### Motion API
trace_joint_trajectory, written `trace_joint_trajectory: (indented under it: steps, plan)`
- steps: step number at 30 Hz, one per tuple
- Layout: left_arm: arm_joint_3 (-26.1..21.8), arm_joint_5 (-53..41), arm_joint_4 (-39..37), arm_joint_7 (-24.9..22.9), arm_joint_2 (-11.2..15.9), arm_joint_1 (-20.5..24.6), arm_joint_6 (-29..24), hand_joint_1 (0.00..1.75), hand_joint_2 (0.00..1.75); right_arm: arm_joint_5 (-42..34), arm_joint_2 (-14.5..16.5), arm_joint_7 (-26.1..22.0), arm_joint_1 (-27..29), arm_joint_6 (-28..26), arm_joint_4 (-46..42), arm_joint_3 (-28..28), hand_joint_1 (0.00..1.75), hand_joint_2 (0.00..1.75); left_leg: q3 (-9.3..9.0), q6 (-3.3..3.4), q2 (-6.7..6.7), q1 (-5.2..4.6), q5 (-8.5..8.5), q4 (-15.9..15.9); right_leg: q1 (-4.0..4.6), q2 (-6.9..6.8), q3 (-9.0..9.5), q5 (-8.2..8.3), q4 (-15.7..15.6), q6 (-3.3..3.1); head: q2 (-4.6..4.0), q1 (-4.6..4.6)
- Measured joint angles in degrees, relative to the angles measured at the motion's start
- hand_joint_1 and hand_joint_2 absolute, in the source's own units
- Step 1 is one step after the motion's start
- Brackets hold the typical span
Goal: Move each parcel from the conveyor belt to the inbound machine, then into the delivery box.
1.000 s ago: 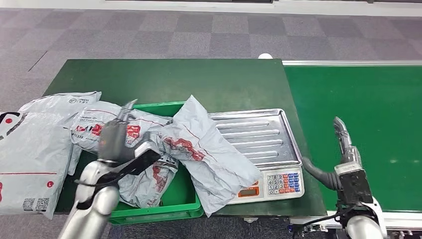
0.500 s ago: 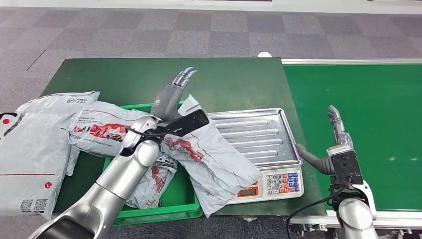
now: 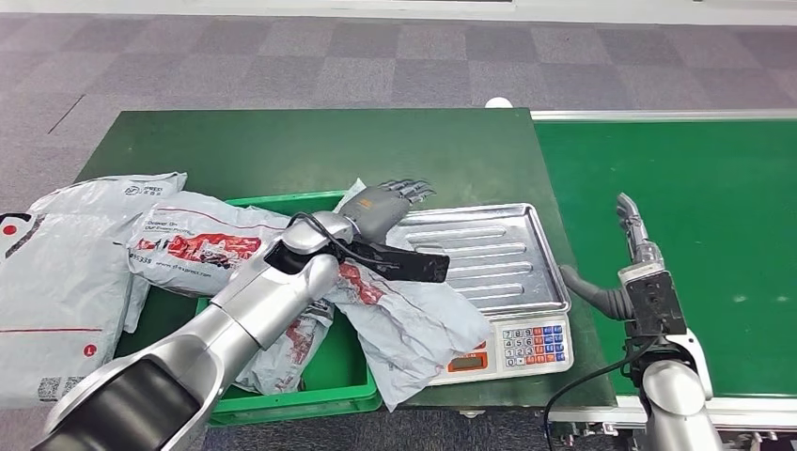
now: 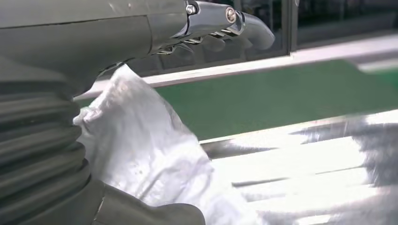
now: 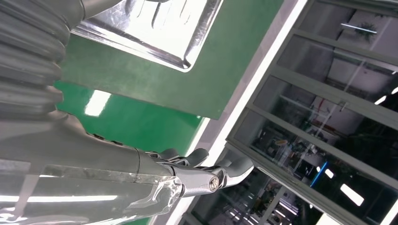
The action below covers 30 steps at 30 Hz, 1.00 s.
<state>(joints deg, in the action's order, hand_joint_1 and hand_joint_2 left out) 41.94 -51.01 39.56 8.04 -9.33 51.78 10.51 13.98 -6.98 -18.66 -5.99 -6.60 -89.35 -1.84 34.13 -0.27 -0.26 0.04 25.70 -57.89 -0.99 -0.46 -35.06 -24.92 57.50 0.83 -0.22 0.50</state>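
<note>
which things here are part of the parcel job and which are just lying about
Part of the job:
- grey parcel lying half on the scale, half over the bin
- weighing scale with steel tray
- green bin holding parcels
- conveyor belt
- left hand over the parcel
- large grey parcel hanging over the table's left edge

Lying about:
- white round object beyond the table's far edge

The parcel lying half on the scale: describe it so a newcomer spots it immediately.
Find the steel weighing scale on the dark green table. The grey parcel drapes from its left edge into the green box; unlike the other parcels, it touches the scale, under the left robot hand.
</note>
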Motion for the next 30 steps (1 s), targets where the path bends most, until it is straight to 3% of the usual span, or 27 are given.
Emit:
trace_joint_trajectory:
  steps: [3,14,17,21,25,30]
  plan:
    - [1.02,1.26,0.28,1.73,1.13,0.87,0.35,0.00,1.75,0.05,-0.04,-0.11,0.27,0.28,0.11,0.00,0.00,1.75,0.00,-0.01,0.01,0.01,0.00,0.02,0.01,0.00,-0.01,0.00,0.01,0.00,0.00,0.00]
    - [3.23,0.06,9.75,4.78,9.91,0.18,2.55,0.00,1.75,-0.39,-0.66,0.24,-0.43,1.84,0.20,0.00,0.00,1.75,0.04,-0.05,0.11,0.04,-0.02,0.04,0.02,0.05,-0.05,-0.01,0.05,-0.04,0.00,0.00]
    - [5.38,-2.08,14.11,8.07,14.73,-0.25,4.12,0.00,1.75,-1.39,-1.77,0.65,-0.98,2.34,0.28,0.00,0.00,1.75,0.02,-0.05,0.15,0.04,-0.03,0.04,0.03,0.10,-0.05,-0.01,0.05,-0.04,0.00,-0.01]
    - [8.63,-3.37,22.00,13.05,23.39,-0.51,5.84,0.00,1.75,-2.75,-3.68,0.60,-0.31,2.86,0.27,0.00,0.00,1.75,-0.01,-0.08,0.23,0.08,-0.02,0.05,0.08,0.20,-0.10,-0.02,0.05,-0.06,0.00,-0.02]
    - [12.69,-0.90,29.52,17.38,31.39,1.76,11.13,0.00,1.75,-3.74,-5.33,0.16,0.69,3.26,0.29,0.00,0.00,1.75,0.06,-0.15,0.27,0.16,-0.04,0.05,0.16,0.23,-0.20,-0.01,0.05,-0.12,0.00,-0.02]
    - [18.98,6.38,36.07,19.34,36.92,8.01,18.36,0.03,1.75,-3.88,-6.15,-0.06,0.02,3.62,0.80,0.00,0.00,1.75,0.15,-0.16,0.19,0.16,-0.06,0.05,0.15,0.13,-0.19,0.00,0.05,-0.13,0.00,-0.01]
